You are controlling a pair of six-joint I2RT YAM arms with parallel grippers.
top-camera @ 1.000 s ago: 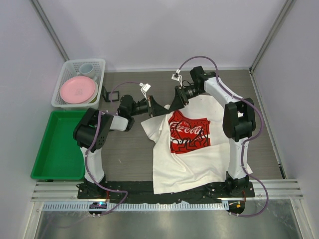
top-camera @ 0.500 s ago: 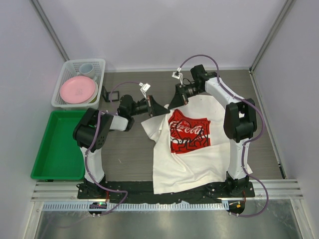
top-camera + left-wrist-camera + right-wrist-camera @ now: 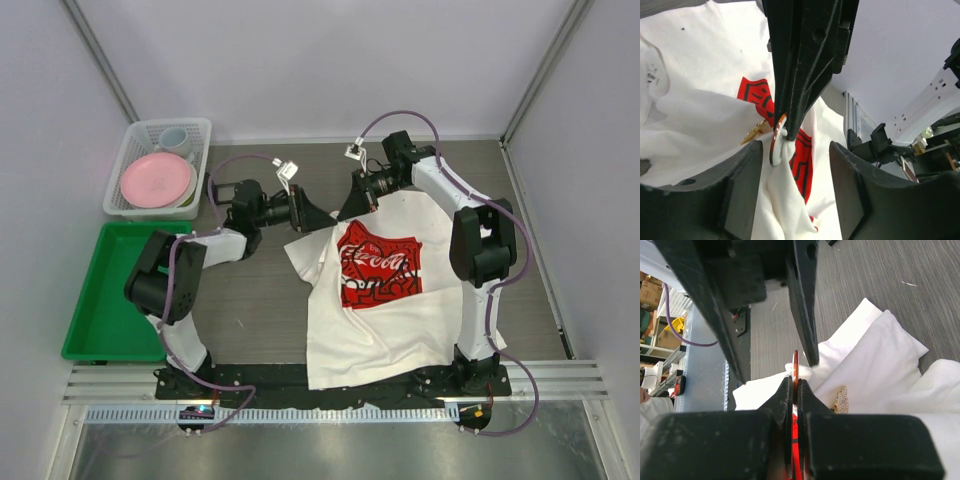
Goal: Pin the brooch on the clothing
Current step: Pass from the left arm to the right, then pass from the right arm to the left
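The green tray [image 3: 115, 290] and the basket [image 3: 170, 122], which holds a pink plate [image 3: 156, 179] and a cup [image 3: 174, 137], sit at the left edge of the table [image 3: 260, 300], unchanged from a second ago.

The left arm [image 3: 155, 282] has changed posture. Its elbow has swung left and now overhangs the tray, and its wrist sits closer to the basket. The left end effector [image 3: 795, 152] stays at the collar end of the T-shirt [image 3: 370, 330]. Its fingers [image 3: 742, 190] are spread, one on each side of the pinch point, and clear of the fabric there.

The brooch [image 3: 776, 147] appears edge-on in both wrist views as a thin round disc with a red rim. It is held above the upper left of the shirt with a gathered fold of white cloth against it. A small gold glittering piece [image 3: 841, 400] lies just beside the disc on the fabric. The frames do not show whether the two are joined.

The right end effector [image 3: 795, 383] is pressed together on the brooch and the fold of cloth. It sits where it was a second ago.

The T-shirt lies at table centre with its collar end lifted in folds and its red print [image 3: 378, 264] facing up. Its position is unchanged.
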